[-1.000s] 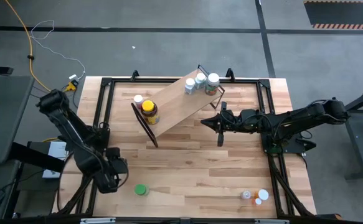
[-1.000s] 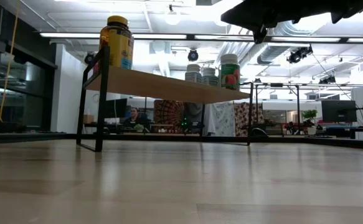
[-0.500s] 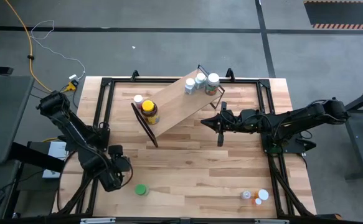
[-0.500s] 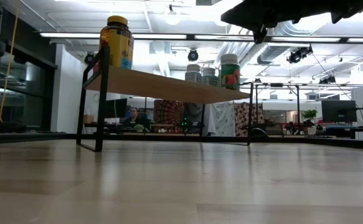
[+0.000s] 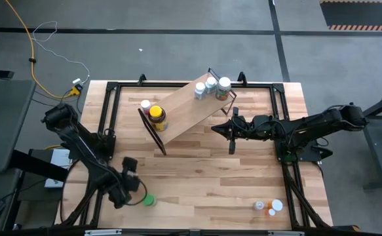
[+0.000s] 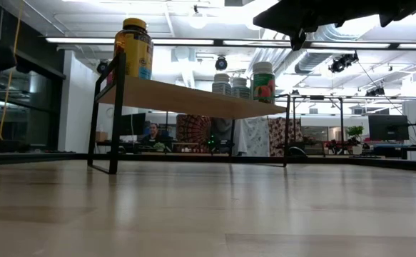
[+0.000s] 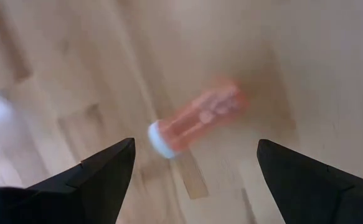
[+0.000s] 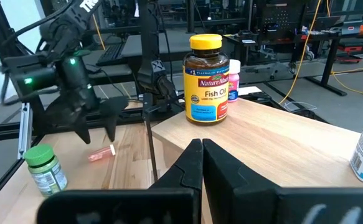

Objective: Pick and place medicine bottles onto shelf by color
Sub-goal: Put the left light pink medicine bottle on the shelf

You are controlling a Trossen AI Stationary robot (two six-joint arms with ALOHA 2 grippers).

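Near the table's front-left edge, the left gripper [image 5: 133,185] (fingers spread, empty) hovers over a lying orange bottle [image 7: 197,122]; descent and closing come next.

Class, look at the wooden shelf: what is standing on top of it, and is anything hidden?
On the shelf: an amber fish-oil jar with a small white-capped bottle at one end, and three white-capped bottles at the other. The board covers what lies beneath it from above.
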